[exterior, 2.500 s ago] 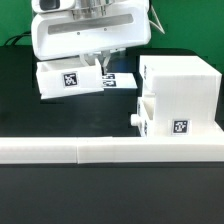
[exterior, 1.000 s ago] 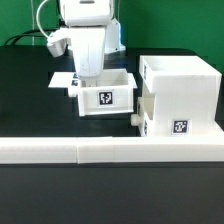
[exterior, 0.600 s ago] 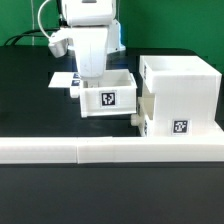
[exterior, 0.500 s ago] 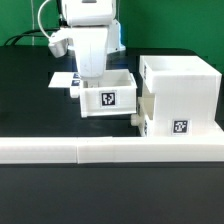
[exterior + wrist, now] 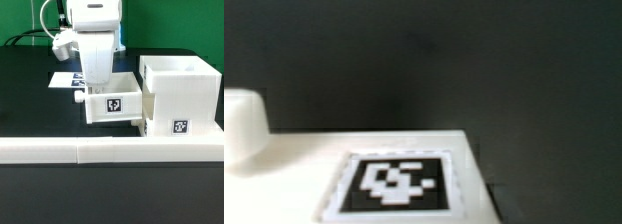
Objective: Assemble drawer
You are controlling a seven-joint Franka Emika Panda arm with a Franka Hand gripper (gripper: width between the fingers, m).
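Note:
The white drawer case [image 5: 181, 88] stands at the exterior view's right, with a tag low on its front [image 5: 180, 127]. A small white tray [image 5: 115, 107] with a tag on its front sits right beside the case's left side, at about the height of the case's lower half. My gripper [image 5: 98, 84] reaches down from above onto the tray's left wall and is shut on it; the fingertips are hidden by the tray. The wrist view shows a white surface with a tag [image 5: 397, 183] over the dark table, blurred. The second tray's knob is hidden.
A long low white rail [image 5: 90, 150] runs across the front. The marker board [image 5: 66, 79] lies flat behind the tray at the exterior view's left. Cables hang behind the arm.
Earlier the tray lay turned at the back left. Over the last second the gripper carried it toward the exterior view's right and slightly forward, up against the case.

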